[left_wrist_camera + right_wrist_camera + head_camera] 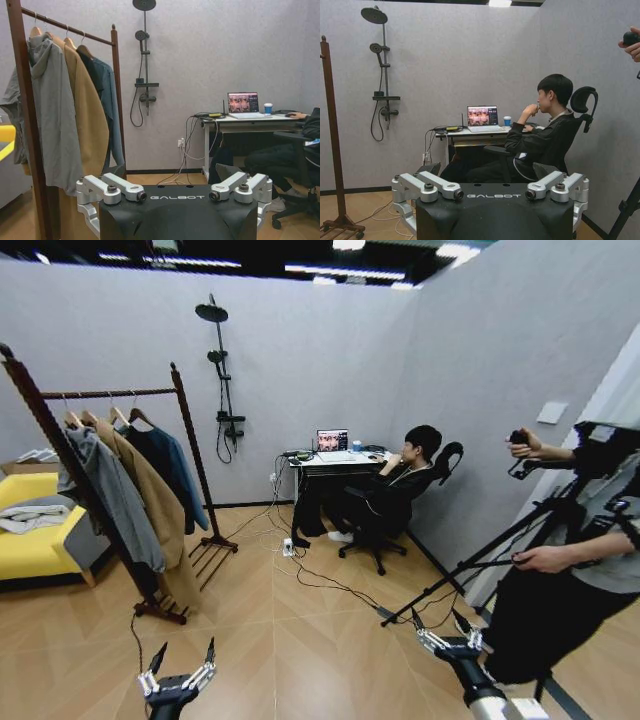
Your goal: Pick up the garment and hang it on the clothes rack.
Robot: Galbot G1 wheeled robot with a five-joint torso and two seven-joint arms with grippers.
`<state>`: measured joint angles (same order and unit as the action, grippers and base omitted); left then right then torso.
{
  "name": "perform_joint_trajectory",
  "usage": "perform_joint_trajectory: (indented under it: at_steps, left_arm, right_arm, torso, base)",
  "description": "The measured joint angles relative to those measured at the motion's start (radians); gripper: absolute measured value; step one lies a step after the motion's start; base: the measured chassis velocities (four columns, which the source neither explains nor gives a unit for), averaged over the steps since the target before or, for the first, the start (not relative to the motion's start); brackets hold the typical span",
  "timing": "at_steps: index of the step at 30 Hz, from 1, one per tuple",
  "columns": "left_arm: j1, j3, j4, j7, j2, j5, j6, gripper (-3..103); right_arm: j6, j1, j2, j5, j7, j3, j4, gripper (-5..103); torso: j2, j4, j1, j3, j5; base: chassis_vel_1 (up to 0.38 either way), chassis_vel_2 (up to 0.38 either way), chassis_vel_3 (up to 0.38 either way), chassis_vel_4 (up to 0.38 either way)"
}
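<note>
Hanging already on the clothes rack at the left of the head view, the teal-blue garment is seen behind the tan coat. Both hands, left hand and right hand, are held apart and empty, low in the frame, so the task is judged done.

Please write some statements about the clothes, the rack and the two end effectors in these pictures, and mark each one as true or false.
1. The garment hangs on the clothes rack. True.
2. The garment hangs between the grey jacket and the tan coat. False: it is the outermost of the three, beyond the tan coat.
3. The left end effector holds a hanger. False: it is open and empty, low above the floor.
4. The right end effector is open and empty. True.
5. A black shower stand stands against the wall past the rack. True.
</note>
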<state>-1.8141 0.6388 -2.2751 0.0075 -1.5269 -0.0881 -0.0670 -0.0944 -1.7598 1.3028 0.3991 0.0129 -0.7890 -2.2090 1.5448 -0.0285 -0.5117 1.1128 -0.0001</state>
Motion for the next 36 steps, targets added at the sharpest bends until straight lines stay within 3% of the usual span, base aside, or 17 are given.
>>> perform_joint_trajectory:
  at_steps: [36]
  left_arm:
    - [0.0,0.0,0.0,0.0,0.0,0.0,0.0,100]
  right_arm:
    - [0.0,0.0,0.0,0.0,0.0,0.0,0.0,100]
  torso:
    - [0.0,0.0001,0.0,0.0,0.0001]
  base:
    - [0.006,0.005,0.008,0.006]
